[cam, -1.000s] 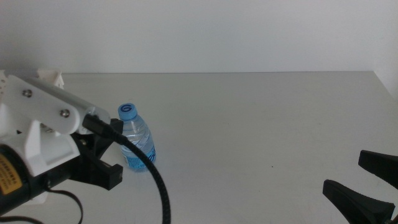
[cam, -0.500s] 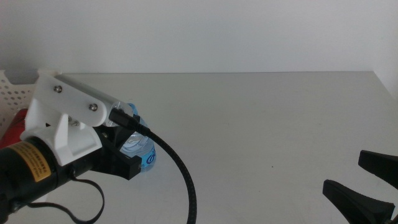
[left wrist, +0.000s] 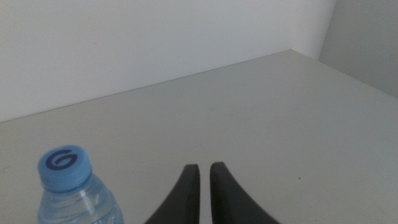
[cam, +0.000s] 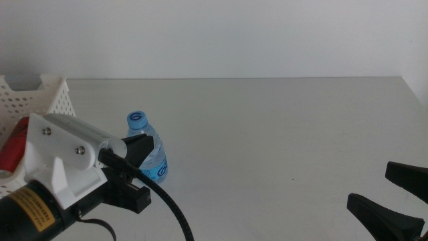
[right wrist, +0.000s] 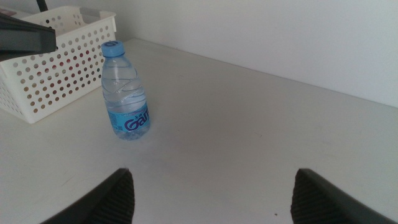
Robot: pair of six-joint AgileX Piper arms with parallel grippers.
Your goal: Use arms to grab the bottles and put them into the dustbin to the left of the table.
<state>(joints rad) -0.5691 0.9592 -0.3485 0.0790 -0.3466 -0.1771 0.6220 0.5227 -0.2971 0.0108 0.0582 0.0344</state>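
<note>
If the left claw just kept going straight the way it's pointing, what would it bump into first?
Probably nothing: the left gripper, jaws nearly closed, points past the water bottle beside it, over bare table toward the wall. Depth is uncertain.

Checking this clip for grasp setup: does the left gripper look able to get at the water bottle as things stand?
Probably not yet. The left gripper sits beside the water bottle, not around it, its jaws nearly closed. Nothing stands between them, so opening and shifting across should do.
</note>
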